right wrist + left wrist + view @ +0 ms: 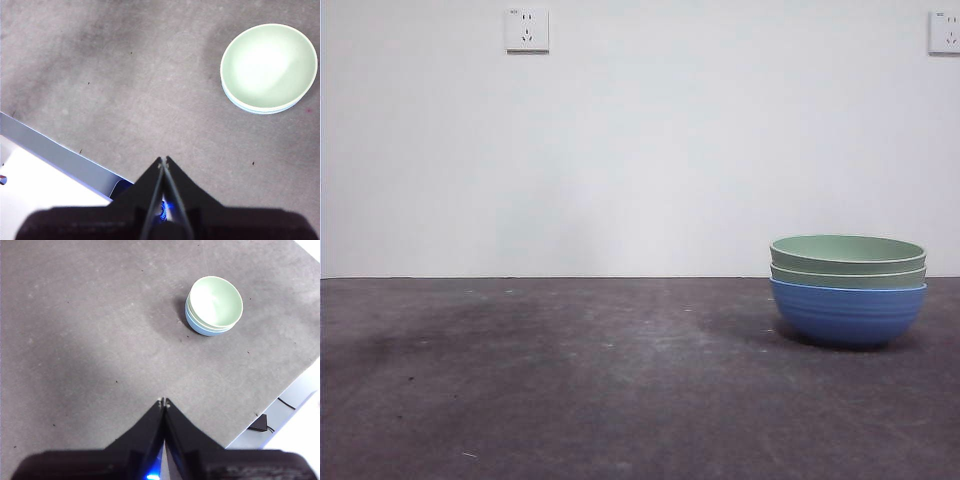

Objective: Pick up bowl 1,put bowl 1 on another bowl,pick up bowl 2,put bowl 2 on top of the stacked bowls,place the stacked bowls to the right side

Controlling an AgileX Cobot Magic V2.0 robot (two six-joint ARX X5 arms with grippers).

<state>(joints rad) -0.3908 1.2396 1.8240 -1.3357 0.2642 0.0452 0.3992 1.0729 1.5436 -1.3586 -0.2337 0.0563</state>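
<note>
The stacked bowls stand on the right side of the dark table: two pale green bowls nested in the blue bowl. From above they show in the left wrist view and the right wrist view, with only a thin blue rim under the green. My left gripper is shut and holds nothing, high above the table and well away from the stack. My right gripper is also shut and empty, raised and apart from the bowls. Neither arm appears in the front view.
The grey table ends at a white wall with two sockets. The table's edge shows in the left wrist view with a black cable below it. A metal edge strip shows in the right wrist view.
</note>
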